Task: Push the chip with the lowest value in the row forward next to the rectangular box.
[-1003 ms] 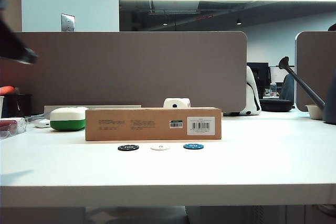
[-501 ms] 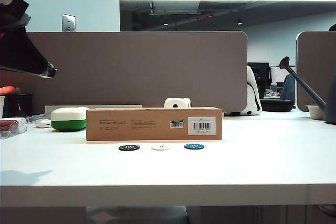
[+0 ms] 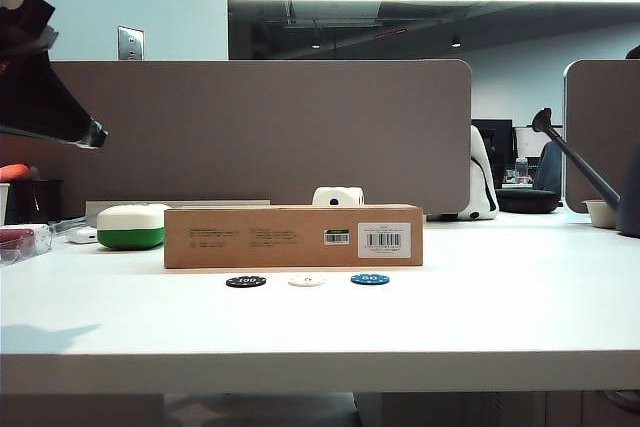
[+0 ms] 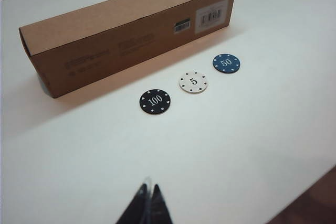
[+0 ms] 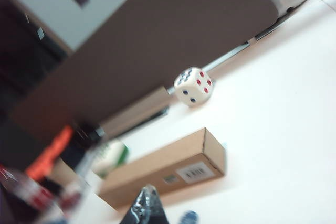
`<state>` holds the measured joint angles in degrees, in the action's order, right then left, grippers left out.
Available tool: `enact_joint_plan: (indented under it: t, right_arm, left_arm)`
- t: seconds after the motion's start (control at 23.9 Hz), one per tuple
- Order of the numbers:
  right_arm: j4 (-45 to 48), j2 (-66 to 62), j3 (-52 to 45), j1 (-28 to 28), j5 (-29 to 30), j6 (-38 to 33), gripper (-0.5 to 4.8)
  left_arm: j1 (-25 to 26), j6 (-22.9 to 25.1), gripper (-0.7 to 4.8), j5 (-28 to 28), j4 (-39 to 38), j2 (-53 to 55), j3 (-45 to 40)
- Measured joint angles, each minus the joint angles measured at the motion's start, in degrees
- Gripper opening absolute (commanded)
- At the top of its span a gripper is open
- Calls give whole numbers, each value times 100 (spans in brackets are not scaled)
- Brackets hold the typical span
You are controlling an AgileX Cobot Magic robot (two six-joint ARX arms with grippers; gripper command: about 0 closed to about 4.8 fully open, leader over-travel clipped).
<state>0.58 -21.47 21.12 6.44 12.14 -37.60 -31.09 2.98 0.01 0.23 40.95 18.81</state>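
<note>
White tabletop point(image 3: 480, 317) fills most of what we see, with a grey-brown partition point(image 3: 270, 132) behind and a dim office with a ceiling light strip beyond. The right wrist view is blurred and tilted; we make out a dice point(image 5: 193, 86) and only a sliver of the blue chip marked 50 point(image 4: 226, 63). The left gripper point(image 4: 147, 203) hangs above the table well apart from the chips, fingertips pressed together, mostly cut off. The right gripper point(image 5: 145, 203) likewise shows closed tips. The white chip marked 5 point(image 4: 193, 82) lies between the black chip marked 100 point(image 4: 155, 101) and the blue one, near the cardboard box point(image 4: 131, 30), not touching it.
</note>
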Motion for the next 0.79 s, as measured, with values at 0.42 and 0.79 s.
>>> enact_joint_plan:
  t: [0.42,0.79]
  right_arm:
    - [-531,-5729,3224,2214,1198,1628,9]
    - [-1351,-8356,4804,2796,798,1926,-7]
  left_arm:
    - [0,0,-5,0,-4,-9,0]
    - [-2,0,-5,0,0,-9,0]
